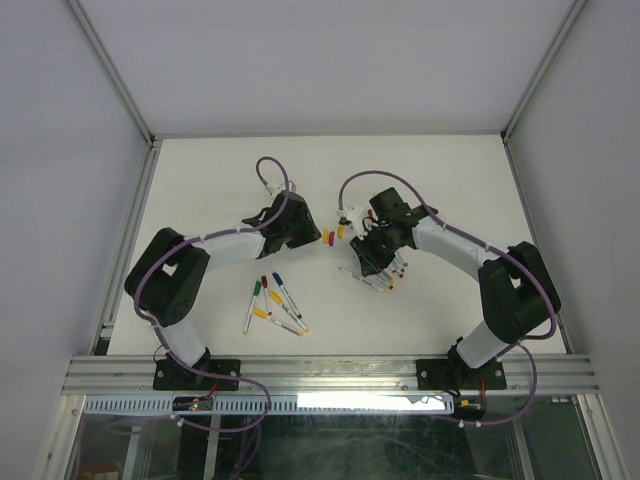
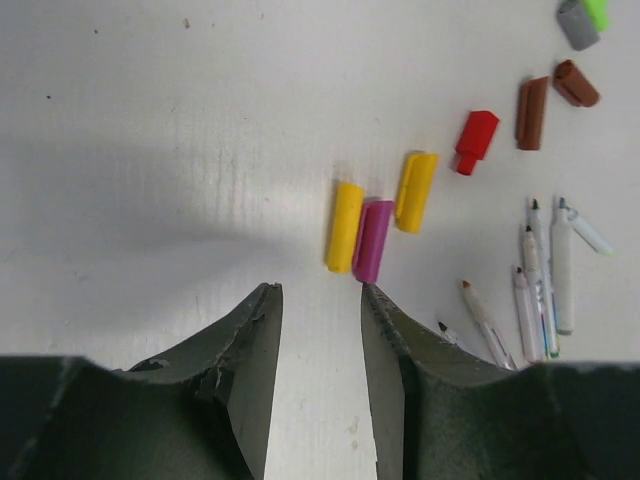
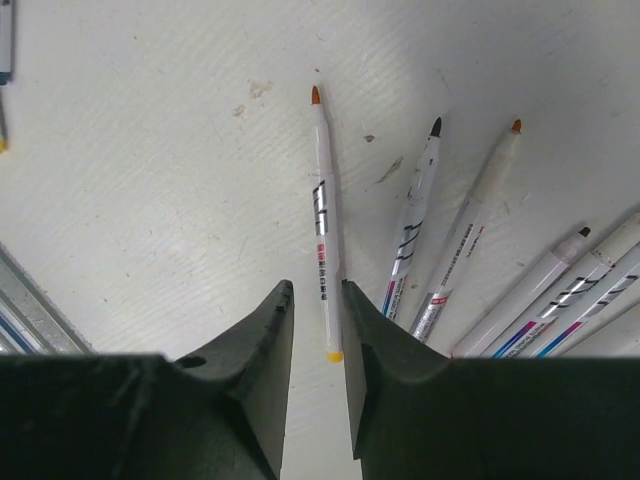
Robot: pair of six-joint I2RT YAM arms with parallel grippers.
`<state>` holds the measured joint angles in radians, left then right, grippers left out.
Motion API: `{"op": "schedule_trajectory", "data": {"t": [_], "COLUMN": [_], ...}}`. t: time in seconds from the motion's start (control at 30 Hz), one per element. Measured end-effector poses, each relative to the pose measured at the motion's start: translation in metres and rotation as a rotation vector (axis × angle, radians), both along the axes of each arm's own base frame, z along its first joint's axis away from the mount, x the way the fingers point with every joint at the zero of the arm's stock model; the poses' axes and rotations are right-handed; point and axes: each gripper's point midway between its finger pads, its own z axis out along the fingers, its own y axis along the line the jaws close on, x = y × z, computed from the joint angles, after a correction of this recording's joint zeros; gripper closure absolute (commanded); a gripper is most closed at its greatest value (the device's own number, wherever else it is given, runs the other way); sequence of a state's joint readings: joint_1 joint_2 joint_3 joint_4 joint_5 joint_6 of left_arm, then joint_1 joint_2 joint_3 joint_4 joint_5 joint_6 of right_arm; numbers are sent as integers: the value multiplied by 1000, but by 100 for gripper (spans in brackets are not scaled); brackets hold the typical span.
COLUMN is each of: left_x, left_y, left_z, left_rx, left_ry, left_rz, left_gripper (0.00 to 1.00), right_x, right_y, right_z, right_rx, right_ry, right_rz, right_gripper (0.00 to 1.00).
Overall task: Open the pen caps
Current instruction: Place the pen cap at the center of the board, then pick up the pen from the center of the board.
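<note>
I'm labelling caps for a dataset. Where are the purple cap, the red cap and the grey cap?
purple cap (image 2: 372, 242), left wrist view, middle of its body.
red cap (image 2: 478, 133), left wrist view, its wider end.
grey cap (image 2: 577, 24), left wrist view, middle of its side.

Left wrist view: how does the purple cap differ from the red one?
The purple cap is long and slim; the red cap is stubbier, with a stepped narrow end. The purple cap lies against a yellow cap; the red cap lies alone. Both lie flat on the table, off any pen.
</note>
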<state>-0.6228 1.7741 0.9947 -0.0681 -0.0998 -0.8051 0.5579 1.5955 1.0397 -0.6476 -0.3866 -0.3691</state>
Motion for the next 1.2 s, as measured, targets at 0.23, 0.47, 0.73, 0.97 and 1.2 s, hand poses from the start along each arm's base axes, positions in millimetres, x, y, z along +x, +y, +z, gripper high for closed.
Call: {"op": "schedule_trajectory", "data": {"t": [0.23, 0.47, 0.73, 0.97, 1.2], "left_x": [-17, -51, -74, -81, -86], "left_y": [15, 42, 59, 68, 77], "left_z": [62, 95, 79, 71, 60], "left_rx": [-56, -112, -103, -107, -83], "left_ry": [-174, -318, -290, -263, -211], "left_rz": [-47, -59, -50, -8, 44], "left_gripper": [59, 56, 21, 11, 1], "right_x": [-1, -2, -3, -4, -5], "right_y": [2, 5, 6, 7, 6], "right_z": [17, 30, 34, 34, 34], "right_rx": [65, 121, 144, 150, 147], "right_ry": [-17, -32, -33, -32, -26], "right_rz": [16, 36, 54, 64, 64], "right_gripper": [72, 72, 72, 72, 72]}}
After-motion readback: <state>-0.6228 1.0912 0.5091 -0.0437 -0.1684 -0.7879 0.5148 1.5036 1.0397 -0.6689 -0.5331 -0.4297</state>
